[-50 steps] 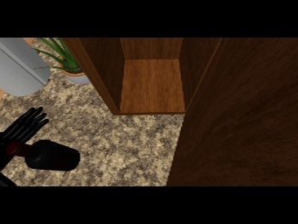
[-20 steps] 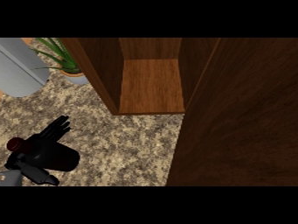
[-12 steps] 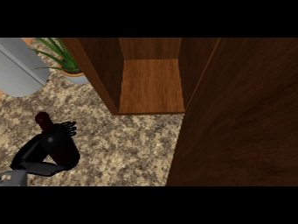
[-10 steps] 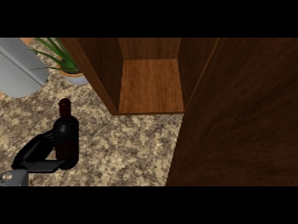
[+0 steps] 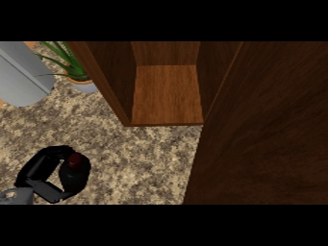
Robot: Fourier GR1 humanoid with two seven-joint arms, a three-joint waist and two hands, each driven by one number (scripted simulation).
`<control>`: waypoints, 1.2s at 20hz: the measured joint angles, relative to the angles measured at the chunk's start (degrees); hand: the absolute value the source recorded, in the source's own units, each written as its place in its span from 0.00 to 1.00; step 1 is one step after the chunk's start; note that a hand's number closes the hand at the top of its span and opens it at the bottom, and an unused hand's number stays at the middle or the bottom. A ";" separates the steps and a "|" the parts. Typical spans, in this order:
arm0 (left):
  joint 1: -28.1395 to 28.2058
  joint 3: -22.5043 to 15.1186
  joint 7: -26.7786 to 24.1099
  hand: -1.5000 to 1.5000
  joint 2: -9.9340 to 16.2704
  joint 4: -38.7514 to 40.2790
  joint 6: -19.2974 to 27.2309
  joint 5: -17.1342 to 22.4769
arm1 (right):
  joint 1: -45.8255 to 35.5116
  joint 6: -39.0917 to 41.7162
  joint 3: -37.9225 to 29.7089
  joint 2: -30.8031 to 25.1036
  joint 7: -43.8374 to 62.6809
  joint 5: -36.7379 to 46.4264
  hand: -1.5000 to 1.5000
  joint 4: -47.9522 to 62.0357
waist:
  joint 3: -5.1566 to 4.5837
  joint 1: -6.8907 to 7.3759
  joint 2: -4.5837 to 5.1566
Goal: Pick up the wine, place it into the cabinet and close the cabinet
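Head view: left hand (image 5: pixel 41 169) fingers partly hide wine (image 5: pixel 75 172).

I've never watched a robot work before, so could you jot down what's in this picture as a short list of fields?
surface: speckled stone counter
left hand: at the lower left, fingers curled round the wine bottle
bottle: dark with a red top, upright in the hand, seen from above
right hand: not in view
cabinet: wooden, open, nothing visible on its shelf
cabinet door: swung open at the right
background: potted plant and a grey appliance at the upper left
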 measured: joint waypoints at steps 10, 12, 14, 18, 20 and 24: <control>2.97 2.19 -2.83 1.00 -8.13 -5.40 11.29 4.79 | 1.52 -1.52 0.81 -1.07 -2.96 -0.48 0.00 0.26 | 0.12 0.66 -0.22; 3.66 1.82 -2.11 1.00 -10.37 -7.80 12.28 5.71 | 2.21 -1.77 0.89 -1.68 -3.61 -0.43 0.00 0.09 | 0.13 0.71 -0.22; 4.83 1.10 -1.16 1.00 -12.20 -10.29 12.24 6.59 | 2.97 -1.55 0.46 -2.73 -4.12 -0.49 0.00 -0.13 | 0.14 0.77 -0.20; 7.35 -0.52 2.46 1.00 -15.20 -18.26 12.96 8.21 | 3.93 -1.89 0.33 -3.47 -4.68 -0.56 0.00 -0.20 | 0.15 0.95 -0.20; 8.91 -1.46 3.71 1.00 -15.99 -21.52 12.98 8.51 | 3.89 -2.12 0.15 -3.69 -4.72 -0.53 0.00 -0.30 | 0.15 0.99 -0.17; 12.16 -4.50 7.19 1.00 -17.68 -28.89 13.70 9.05 | 4.35 -2.06 -0.25 -4.49 -4.86 -0.63 0.00 -0.41 | 0.14 1.03 -0.15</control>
